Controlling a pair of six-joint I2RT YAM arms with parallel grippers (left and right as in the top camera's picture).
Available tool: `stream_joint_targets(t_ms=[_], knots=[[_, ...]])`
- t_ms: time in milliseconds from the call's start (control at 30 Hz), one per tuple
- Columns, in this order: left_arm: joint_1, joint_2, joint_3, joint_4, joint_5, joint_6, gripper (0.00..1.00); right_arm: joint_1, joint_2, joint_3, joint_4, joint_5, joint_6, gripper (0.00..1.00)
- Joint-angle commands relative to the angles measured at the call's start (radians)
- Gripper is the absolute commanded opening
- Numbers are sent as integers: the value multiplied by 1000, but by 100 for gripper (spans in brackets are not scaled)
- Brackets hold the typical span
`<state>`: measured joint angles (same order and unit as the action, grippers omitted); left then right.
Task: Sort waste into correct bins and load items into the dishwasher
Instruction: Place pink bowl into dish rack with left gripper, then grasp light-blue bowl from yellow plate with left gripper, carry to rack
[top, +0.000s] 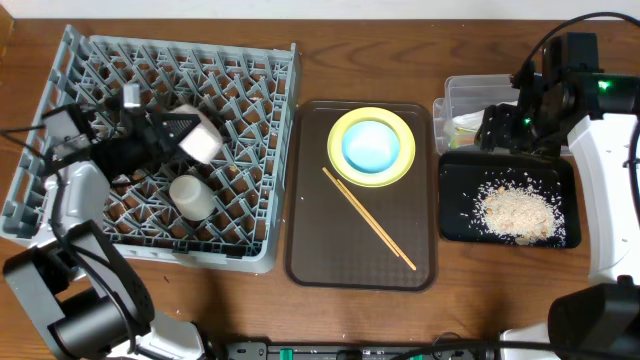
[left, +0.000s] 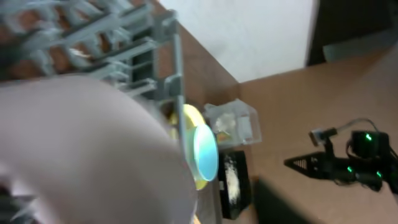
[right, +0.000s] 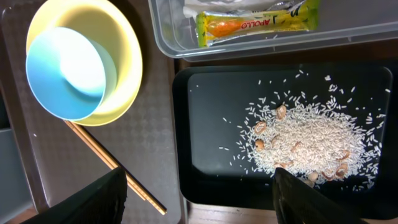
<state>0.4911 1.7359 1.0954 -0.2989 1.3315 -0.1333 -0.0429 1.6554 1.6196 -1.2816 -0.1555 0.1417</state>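
Left pincer (top: 183, 132) opening around pinkish-white bowl (top: 205, 144); dish rack (top: 250, 120) lay beneath pincer. Risk: tilted release, bowl snagged on pegs or knocked cup (top: 190, 196) just beside pincer. Right pincer (right: 199, 193) gaped wide, empty, black tray (right: 205, 124) directly below.

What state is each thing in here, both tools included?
Left tool: opening around pinkish-white bowl, over the dish rack.
Right tool: open, empty.
Light-blue bowl: upright, empty, sitting on yellow plate.
Chopsticks: lying on brown tray.
Sachet: inside clear tub.
Rice crumbs: piled in black tray.
White cup: resting in dish rack.
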Motion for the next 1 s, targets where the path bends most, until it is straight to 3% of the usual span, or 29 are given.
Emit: stream_joint_targets(t_ms=[0,133,233,400,567,733,967], knots=[[37,8,15,-18,-79,2,76,-3,-8,15,-2,9,10,73],[77,7,15,-58,-204,2,86,-3,-8,15,-2,9,10,72],[102,6,15,-86,-283,2,87,-3,-8,15,-2,9,10,73],[126,-29,15,-89,-291,1,88,-3,-8,15,-2,9,10,73],[100,-149,15,-112,-372,2,88,-3,-8,15,-2,9,10,73],[-13,-310,15,-185,-598,2,89,-3,-8,15,-2,9,10,73],[-341,-423,67,-293,-906,0,89,-3,-8,15,-2,9,10,73]])
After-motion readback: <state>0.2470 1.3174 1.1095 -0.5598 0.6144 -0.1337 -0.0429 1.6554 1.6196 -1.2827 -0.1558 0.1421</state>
